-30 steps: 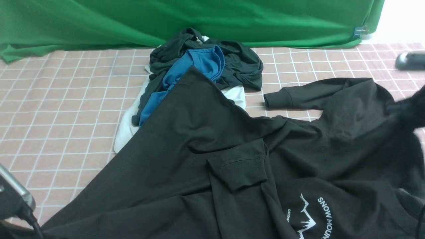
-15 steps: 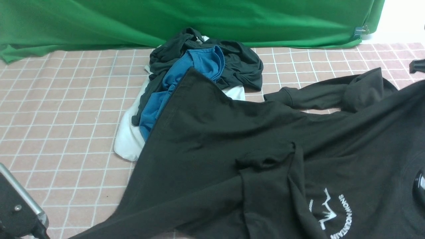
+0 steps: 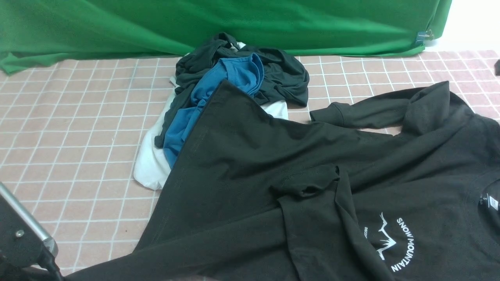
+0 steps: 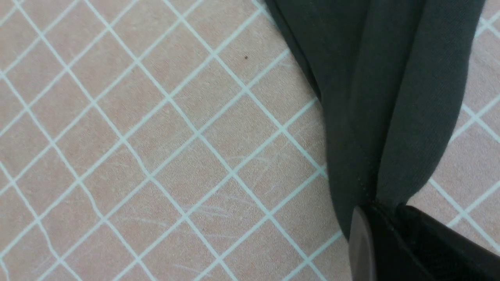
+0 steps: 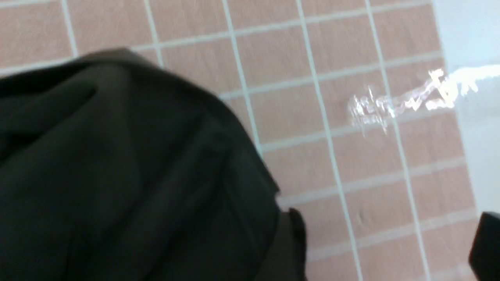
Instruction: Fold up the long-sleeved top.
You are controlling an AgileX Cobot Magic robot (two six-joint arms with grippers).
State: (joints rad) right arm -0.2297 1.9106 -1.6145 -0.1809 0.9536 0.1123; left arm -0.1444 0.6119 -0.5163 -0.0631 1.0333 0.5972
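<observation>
Surface: a table (image 3: 78, 128) covered in pink with a white grid; fine scratches show in the left wrist view.
Room: a green cloth (image 3: 156, 23) hangs behind, its hem lying on the far edge; a white wall (image 3: 476, 19) is at the far right.
Pile: at the far middle, a dark garment (image 3: 281, 74), a blue T-shirt (image 3: 234, 78) and a white garment (image 3: 150, 164) lie crumpled together.
Task thing: the long-sleeved top (image 3: 250, 156) is spread over the near and right part, logo (image 3: 390, 246) upward. Its far corner lies over the pile. One sleeve (image 3: 367, 111) reaches toward the pile, and the other cuff (image 3: 304, 183) rests on the body.
Left jaws: the left gripper (image 4: 377, 210) is clenched on an edge of the top; the cloth fans out from it above the grid.
Right jaws: the view is blurred. The right gripper (image 5: 388, 238) stands released, with bare grid between its jaws; the top lies just beside one of them.
</observation>
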